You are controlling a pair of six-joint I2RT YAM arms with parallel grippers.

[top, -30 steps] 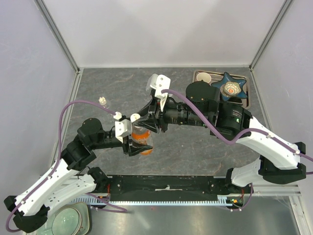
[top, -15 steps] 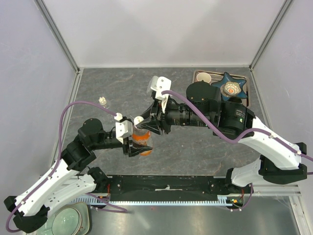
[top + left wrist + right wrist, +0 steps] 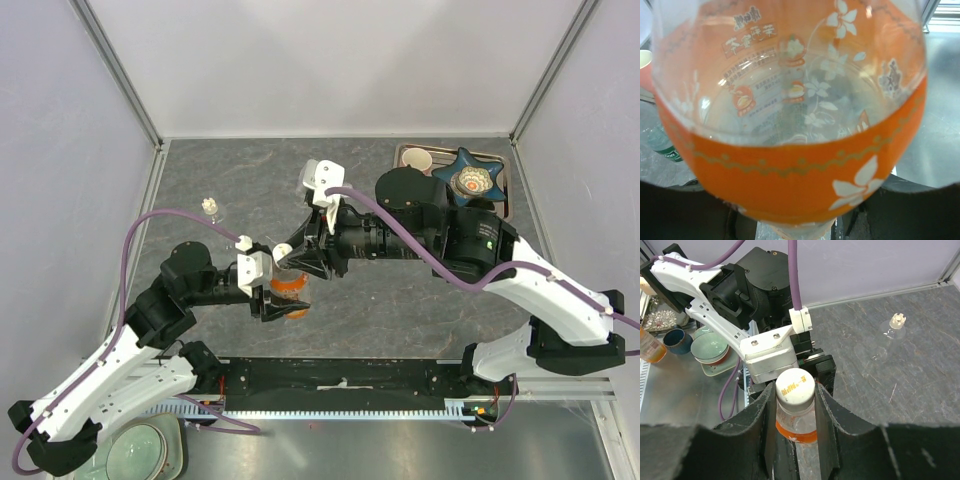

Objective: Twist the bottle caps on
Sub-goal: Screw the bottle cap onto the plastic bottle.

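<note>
From above, the left claw [image 3: 279, 298] is closed around the body of the orange bottle [image 3: 292, 288] near the middle of the grey surface [image 3: 400, 300]. The right claw [image 3: 288, 260] reaches in from the right side and sits over the bottle's top. The tiny clear bottle [image 3: 210, 207] stands well apart to the left, and a tray [image 3: 404, 151] with dishes sits in the far right corner

In the left wrist view, the orange bottle fills the picture, its label band across the lower half, and the claw's own dark fingers show in the lower corners. A green-labelled bottle [image 3: 666, 149] shows at the left edge

In the right wrist view, the white cap [image 3: 796, 386] sits on the orange bottle's neck. The right claw's two dark fingers [image 3: 829, 407] flank it closely and appear to pinch its sides

The likely step is turning the cap down onto the thread. Judged risks:
- If the cap sits slightly crooked, it may cross-thread and jam.
- The smooth bottle may spin inside the left claw instead of letting the cap turn.
- The fingers may slip off so small a cap.
- A hard squeeze on the soft body could push drink out before the cap seals
</note>
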